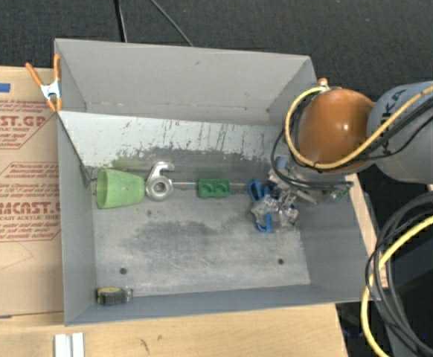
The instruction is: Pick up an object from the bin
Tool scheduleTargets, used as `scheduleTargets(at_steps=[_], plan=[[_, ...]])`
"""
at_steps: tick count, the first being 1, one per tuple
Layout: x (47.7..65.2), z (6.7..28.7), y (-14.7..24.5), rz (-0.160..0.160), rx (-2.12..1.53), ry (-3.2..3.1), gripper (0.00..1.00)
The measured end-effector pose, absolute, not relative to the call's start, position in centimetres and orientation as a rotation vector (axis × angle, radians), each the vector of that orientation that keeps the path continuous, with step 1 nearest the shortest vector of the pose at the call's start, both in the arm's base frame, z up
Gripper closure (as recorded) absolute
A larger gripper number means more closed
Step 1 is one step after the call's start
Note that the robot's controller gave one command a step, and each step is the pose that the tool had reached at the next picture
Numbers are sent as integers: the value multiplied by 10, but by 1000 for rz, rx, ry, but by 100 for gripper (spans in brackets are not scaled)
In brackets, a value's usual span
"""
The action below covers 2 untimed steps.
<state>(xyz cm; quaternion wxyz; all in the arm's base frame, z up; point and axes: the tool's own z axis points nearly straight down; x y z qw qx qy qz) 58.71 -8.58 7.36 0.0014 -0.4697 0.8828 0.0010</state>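
My gripper (pixel 277 213) is low in the right part of the bin, under the arm's orange dome. It is right on a small blue thing (pixel 257 192), whose blue parts show at the gripper's upper left and just below it. Whether that thing is gripped I cannot tell. A green block (pixel 213 189) lies a little to the left of the gripper, near the back wall.
Further left along the back wall lie a silver metal ring-shaped piece (pixel 159 184) and a light green cup (pixel 119 189) on its side. A small dark object (pixel 113 295) sits in the front left corner. The arm's cables loop over the bin's right rim.
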Motion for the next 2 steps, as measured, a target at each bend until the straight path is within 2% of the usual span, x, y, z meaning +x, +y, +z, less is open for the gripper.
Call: scheduleTargets(at_steps=[1,2], plan=[[574,232,-73,-8,-1544,2725,100],[573,227,-73,2,-1546,2730,100]])
